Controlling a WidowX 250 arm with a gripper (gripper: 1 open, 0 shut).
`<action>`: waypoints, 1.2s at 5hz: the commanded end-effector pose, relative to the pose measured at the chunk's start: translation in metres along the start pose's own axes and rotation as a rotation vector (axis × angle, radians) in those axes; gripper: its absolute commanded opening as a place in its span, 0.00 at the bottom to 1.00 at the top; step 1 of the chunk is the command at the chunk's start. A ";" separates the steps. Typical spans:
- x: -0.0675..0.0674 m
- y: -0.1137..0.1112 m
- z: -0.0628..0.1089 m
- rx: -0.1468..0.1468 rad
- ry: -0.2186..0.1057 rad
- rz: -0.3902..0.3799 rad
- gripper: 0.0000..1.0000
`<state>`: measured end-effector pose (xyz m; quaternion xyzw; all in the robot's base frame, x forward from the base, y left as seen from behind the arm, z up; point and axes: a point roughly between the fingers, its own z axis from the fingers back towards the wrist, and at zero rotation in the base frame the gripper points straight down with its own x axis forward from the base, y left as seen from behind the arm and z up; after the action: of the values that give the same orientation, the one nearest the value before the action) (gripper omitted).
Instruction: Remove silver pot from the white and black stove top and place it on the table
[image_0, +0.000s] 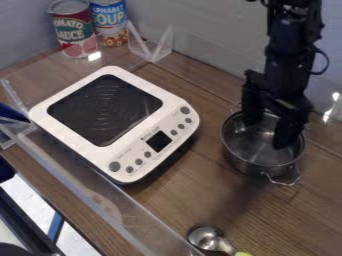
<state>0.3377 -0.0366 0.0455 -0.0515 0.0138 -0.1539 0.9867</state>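
Silver pot (258, 148) is seen on the wooden table (160, 190), right of the white and black stove top (118, 119) and clear of it; burner surface is bare, so placement looks essentially done. Gripper (274, 125) is pointed straight down over the pot, fingers spread wide and released, nothing grasped. One finger appears to sit at or just inside the far-left rim, the other toward the right side; contact with the rim cannot be confirmed from this view. Remaining step is judged to be the retreat. A straight vertical lift is advised, jaws kept spread, no sideways motion until fingertips are clearly above the rim; otherwise the rim could be caught and the pot dragged or tipped. Pot handle seems to be at the near edge, so a near-side exit is best avoided. Cans (88, 25) at far left and a small metal object (206, 238) at the near edge are well apart from the exit path and need no allowance. Clear plastic barrier (80, 195) along the near side is not involved either.
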 end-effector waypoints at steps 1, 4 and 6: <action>0.007 0.004 0.023 0.019 -0.061 -0.009 1.00; 0.027 -0.014 0.008 0.023 -0.066 0.074 1.00; 0.041 -0.030 0.007 0.027 -0.058 0.075 1.00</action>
<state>0.3573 -0.0690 0.0381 -0.0422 0.0156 -0.1050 0.9935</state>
